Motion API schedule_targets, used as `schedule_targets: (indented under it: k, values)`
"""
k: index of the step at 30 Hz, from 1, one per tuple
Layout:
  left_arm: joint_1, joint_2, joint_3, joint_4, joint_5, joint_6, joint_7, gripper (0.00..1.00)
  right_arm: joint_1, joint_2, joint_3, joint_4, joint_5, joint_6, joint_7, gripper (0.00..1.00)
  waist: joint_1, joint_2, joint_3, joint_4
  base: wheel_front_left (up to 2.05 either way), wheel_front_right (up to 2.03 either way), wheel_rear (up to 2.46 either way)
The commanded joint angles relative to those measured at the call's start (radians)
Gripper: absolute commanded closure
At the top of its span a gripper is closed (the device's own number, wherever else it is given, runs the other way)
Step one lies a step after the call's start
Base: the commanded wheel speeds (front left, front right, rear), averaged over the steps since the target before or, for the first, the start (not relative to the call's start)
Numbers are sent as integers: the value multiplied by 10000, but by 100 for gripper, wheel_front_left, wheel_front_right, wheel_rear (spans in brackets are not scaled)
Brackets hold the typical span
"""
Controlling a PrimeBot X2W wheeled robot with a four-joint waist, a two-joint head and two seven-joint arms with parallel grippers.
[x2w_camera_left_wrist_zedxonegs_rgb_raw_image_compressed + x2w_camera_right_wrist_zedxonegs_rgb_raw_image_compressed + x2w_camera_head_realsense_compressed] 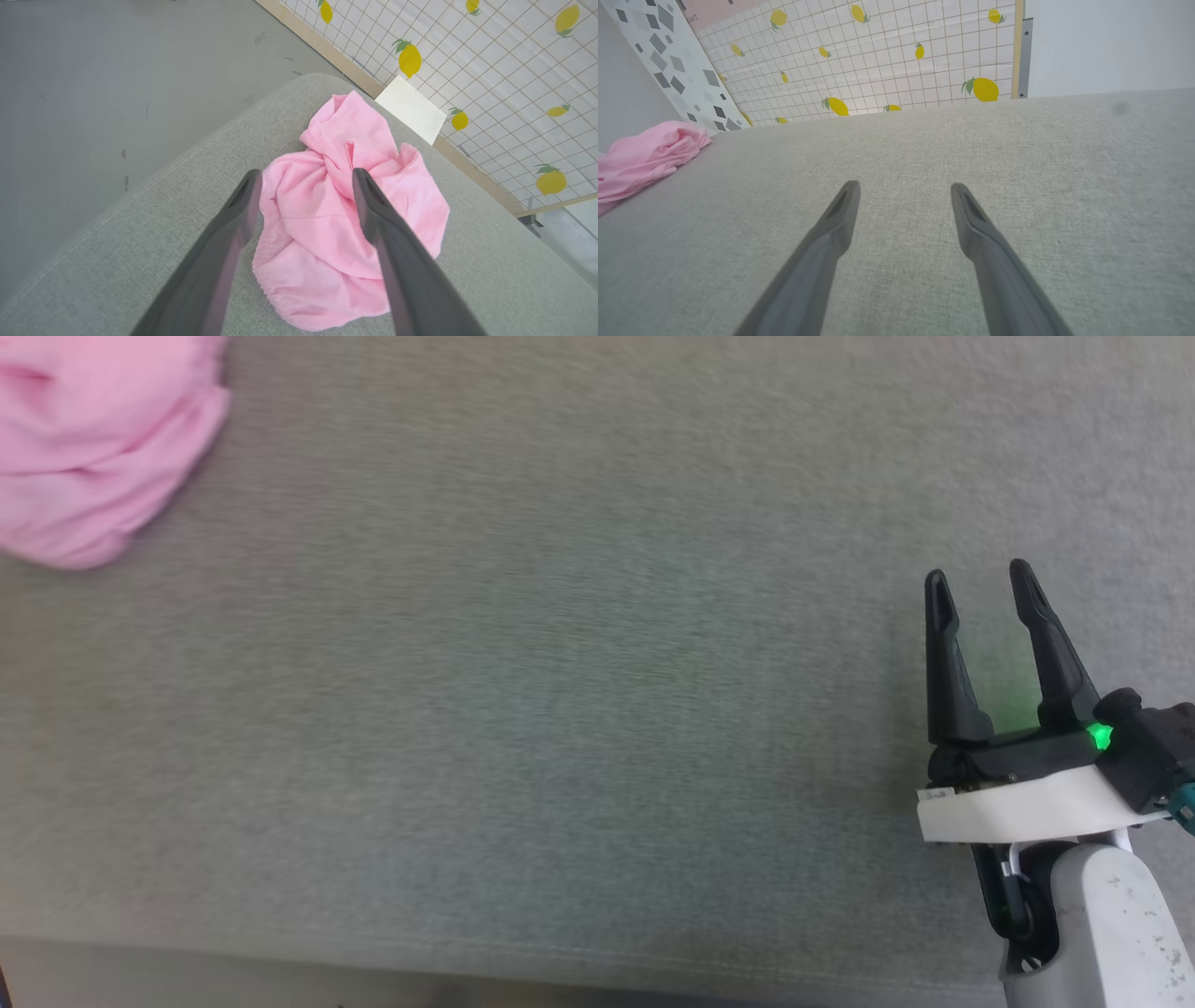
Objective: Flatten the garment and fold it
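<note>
garment [308,224] lies crumpled on grey cushion [140,242] near lemon-print panel [490,70].

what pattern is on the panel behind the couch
Yellow lemons with green leaves on a white grid panel, clearest in the right wrist view.

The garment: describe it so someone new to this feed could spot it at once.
Start from the grey fabric surface in front of the robot and, in the head view, go to its far left corner, by the lemon-print panel. There the garment lies in a crumpled heap with a gathered waistband. Its light pink stands out against the grey around it.
</note>
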Motion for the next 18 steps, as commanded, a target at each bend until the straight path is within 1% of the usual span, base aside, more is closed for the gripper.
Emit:
schedule_targets:
  k: [1, 6, 11, 12, 13, 14, 16, 18]
  values:
    - [103, 97, 65, 41, -134, 166, 170, 0, -232, -6, 56, 46, 85, 44, -114, 0, -3, 0, 1701, -1691, 0, 0, 0]
    - [640, -62, 200, 123, -315, 728, 739, 0, -399, -6, 169, 198, 215, 44, -227, 0, -3, 0, 1769, -1857, 0, 0, 0]
    - [1232, -190, 238, 75, -448, 1397, 1495, 0, -458, -6, 159, 322, 280, 44, -278, 0, -3, 0, 1648, -1905, 0, 0, 0]
    - [1564, -172, 110, -45, -491, 1631, 2045, 46, -424, -6, 124, 376, 266, 44, -291, 0, -3, 0, 1497, -1879, 0, 0, 0]
    - [1639, -126, 57, -92, -449, 1671, 2139, 92, -415, -6, 116, 383, 252, 44, -293, 0, -3, 0, 1447, -1865, 0, 0, 0]
    - [1730, -32, -33, -161, -343, 1660, 2178, 100, -411, -6, 104, 403, 237, 44, -296, 0, -3, 0, 1357, -1845, 0, 0, 0]
    - [1815, 136, -88, -307, -138, 1509, 1935, 100, -384, -6, 90, 428, 217, 44, -299, 0, -3, 0, 1142, -1804, 0, 0, 0]
    - [1769, 296, -48, -380, 195, 1294, 1199, 100, -356, -6, 43, 474, 199, 44, -301, 0, -3, 0, 840, -1740, 0, 0, 0]
